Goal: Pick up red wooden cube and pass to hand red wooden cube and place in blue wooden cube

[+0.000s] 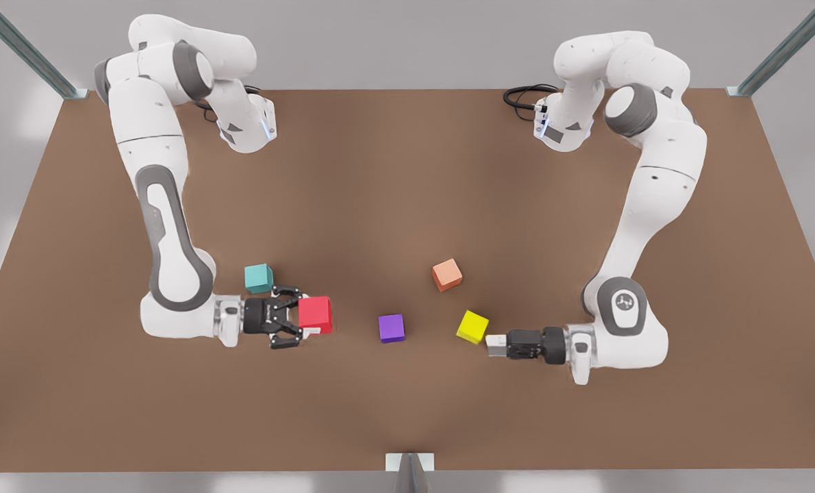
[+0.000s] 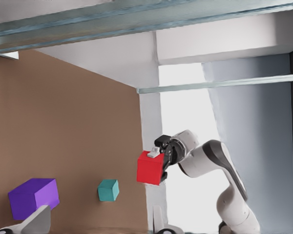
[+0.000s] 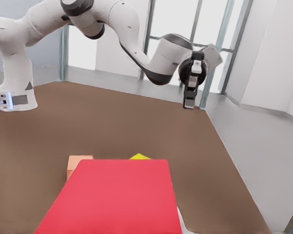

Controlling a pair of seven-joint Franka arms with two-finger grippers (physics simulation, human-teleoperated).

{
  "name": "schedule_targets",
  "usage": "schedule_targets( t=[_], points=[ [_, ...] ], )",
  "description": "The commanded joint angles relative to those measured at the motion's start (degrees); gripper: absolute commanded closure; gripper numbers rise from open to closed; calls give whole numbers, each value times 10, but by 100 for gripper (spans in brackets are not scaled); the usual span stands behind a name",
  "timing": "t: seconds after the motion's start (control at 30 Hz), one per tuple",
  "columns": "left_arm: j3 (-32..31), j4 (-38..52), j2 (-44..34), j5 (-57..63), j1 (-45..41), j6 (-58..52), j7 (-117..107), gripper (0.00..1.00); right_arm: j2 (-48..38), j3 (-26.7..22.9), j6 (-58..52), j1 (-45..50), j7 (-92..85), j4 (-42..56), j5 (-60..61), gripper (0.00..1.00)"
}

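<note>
Right hand (image 1: pixel 303 318), on the front view's left, is clamping the red wooden cube (image 1: pixel 315 313) aloft beside the blue wooden cube (image 1: pixel 259 277); left hand (image 1: pixel 495 345) is waiting, open, near the yellow cube (image 1: pixel 472 326). Handover coming: both must converge mid-table (image 1: pixel 380 192).

The right gripper (image 1: pixel 306 316) points sideways, fingers clamped on the red wooden cube (image 1: pixel 315 313). Opposite it, the left gripper (image 1: pixel 491 344) waits, fingers apart.

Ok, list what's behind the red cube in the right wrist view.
Past the red wooden cube, held by the right gripper, a corner of the salmon cube and the yellow cube's tip show; the rest of both is covered.
</note>
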Motion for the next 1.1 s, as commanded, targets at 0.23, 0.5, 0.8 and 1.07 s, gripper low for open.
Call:
schedule_targets(
  t=[0.23,0.5,0.8,1.07],
  points=[
    [-25,53,-145,606,120,-401,-294,0,-160,-10,-69,-42,295,-58,-494,49],
    [273,-228,-389,438,-78,-304,-188,0,-241,-7,177,4,370,-273,-535,49],
    [266,-215,-375,424,-76,-274,-185,0,-257,-9,317,13,377,-361,-568,49],
    [265,-219,-360,422,-76,-303,-189,0,-269,-11,360,10,377,-416,-606,49]
  ],
)
